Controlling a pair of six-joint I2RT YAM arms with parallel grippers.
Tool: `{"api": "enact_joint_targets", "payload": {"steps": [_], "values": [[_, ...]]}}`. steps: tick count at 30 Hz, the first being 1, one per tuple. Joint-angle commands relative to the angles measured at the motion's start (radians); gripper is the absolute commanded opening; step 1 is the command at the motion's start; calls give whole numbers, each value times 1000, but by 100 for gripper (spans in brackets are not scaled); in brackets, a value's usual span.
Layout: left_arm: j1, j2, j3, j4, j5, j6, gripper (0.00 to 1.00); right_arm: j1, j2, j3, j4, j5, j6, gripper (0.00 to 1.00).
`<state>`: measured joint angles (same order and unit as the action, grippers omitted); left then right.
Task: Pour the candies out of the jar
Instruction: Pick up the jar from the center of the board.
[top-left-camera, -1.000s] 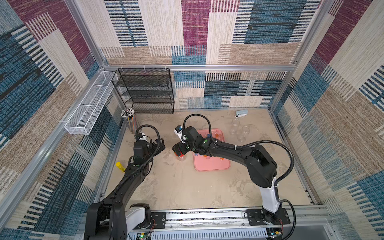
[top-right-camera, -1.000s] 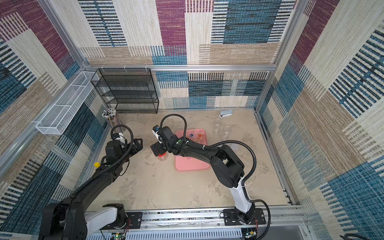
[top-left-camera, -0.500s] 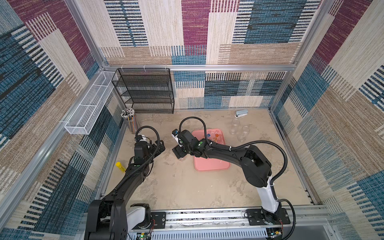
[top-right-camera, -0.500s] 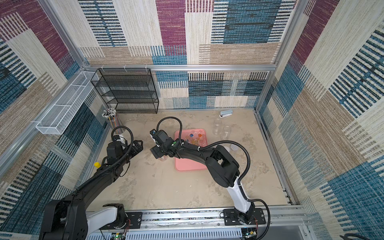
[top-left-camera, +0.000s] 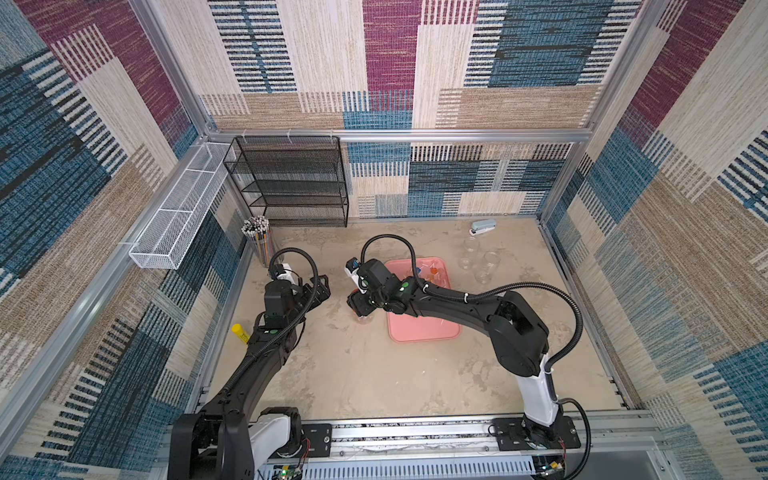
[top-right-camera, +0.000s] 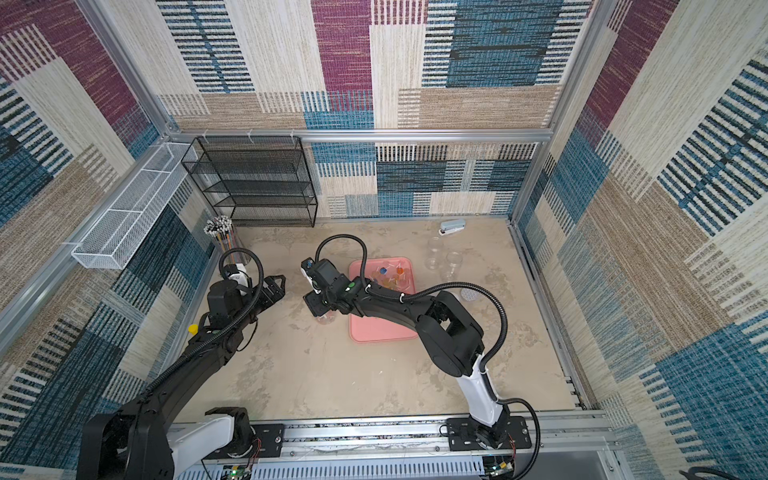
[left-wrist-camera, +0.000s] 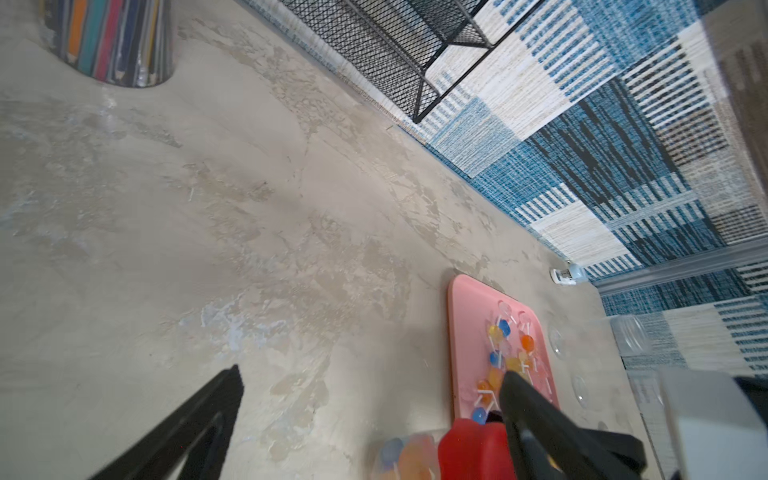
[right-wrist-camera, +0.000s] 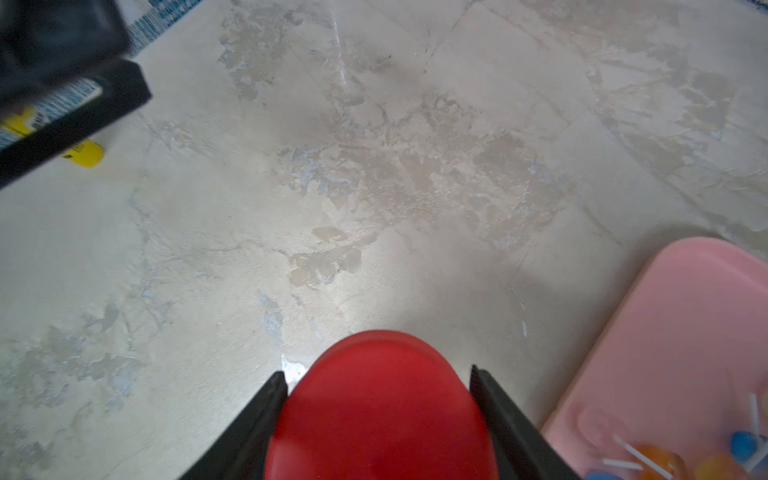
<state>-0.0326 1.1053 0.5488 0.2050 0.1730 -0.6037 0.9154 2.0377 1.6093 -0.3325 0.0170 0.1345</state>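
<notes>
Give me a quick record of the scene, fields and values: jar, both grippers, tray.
jar: on table beside tray, red lid on, candies inside
right gripper: jaws flank lid, contact unclear
left gripper: open, empty, near jar
tray: pink, loose candies on it

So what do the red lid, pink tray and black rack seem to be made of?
Red lid: likely plastic, smooth, soft sheen. Pink tray: probably plastic, matte, rounded moulded corners. Black rack: metal wire mesh, looks painted black.
</notes>
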Motion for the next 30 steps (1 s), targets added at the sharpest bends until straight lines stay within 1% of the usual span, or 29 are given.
{"api": "enact_joint_targets", "payload": {"steps": [1,3,7,10,14,21,26,30], "values": [[-9,0,29,36,86,60,99,-36,-56,-2,26,-51,23,53],[-22,-1,40,45,110,74,99,-74,-96,-3,27,-103,31,52],[-72,6,60,62,143,113,99,-148,-176,-60,33,-168,39,52],[-134,20,97,55,161,181,99,-210,-234,-83,33,-226,42,52],[-227,54,157,47,196,288,99,-311,-301,-108,33,-350,59,51],[-317,152,279,55,375,417,95,-465,-406,-197,89,-621,122,50],[-376,220,376,23,483,505,95,-517,-445,-235,117,-741,146,49],[-402,286,442,-12,535,541,95,-529,-460,-238,119,-789,151,48]]}}
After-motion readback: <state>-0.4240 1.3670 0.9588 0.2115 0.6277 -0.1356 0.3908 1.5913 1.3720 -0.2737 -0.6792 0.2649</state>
